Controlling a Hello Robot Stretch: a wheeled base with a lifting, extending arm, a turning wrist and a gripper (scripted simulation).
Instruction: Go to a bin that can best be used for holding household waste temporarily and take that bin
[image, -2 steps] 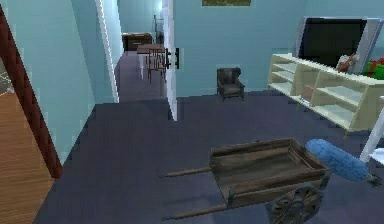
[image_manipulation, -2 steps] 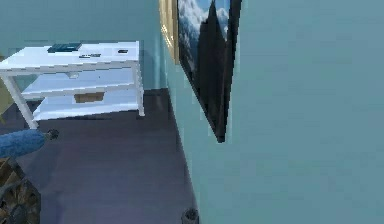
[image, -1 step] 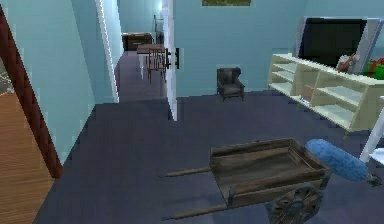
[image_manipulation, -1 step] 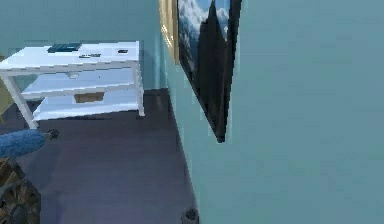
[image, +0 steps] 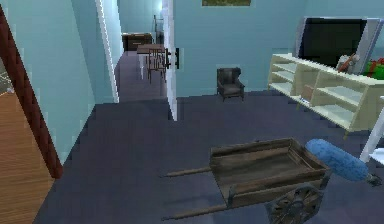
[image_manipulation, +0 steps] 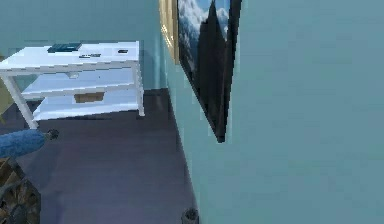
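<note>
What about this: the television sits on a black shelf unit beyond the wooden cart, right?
Not black: the forward view shows the shelf unit under the television is white. It does stand beyond the wooden cart.

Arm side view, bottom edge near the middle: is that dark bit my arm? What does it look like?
It is a small dark rounded stub, a little lighter on top, at the bottom edge where the dark floor meets the teal wall. It is too small to tell whether it belongs to the arm.
</note>
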